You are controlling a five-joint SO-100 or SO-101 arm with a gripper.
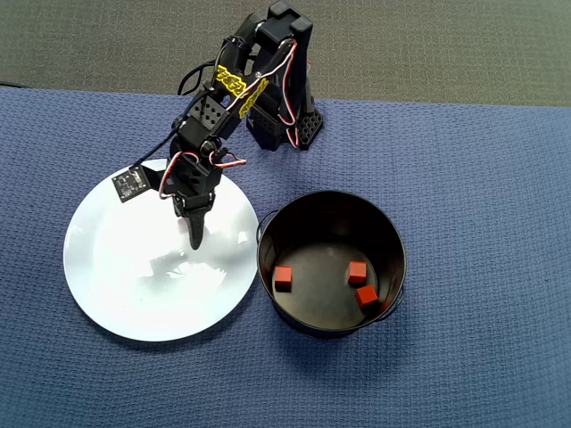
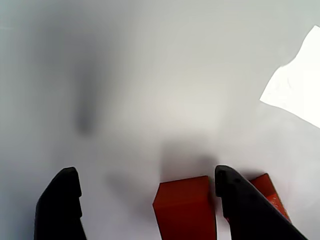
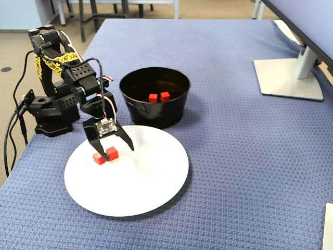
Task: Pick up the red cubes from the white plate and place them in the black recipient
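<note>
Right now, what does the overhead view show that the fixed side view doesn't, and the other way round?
Only the overhead view shows three red cubes on the black pot's floor; the arm hides the plate's cubes. Only the fixed view shows two cubes on the white plate at the open gripper, plus a monitor stand. Both show plate, pot and arm on blue cloth.

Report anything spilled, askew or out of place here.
Nothing stands out. Three red cubes lie in the upright black pot, two more sit on the white plate at the open gripper. Nothing spilled onto the cloth.
</note>
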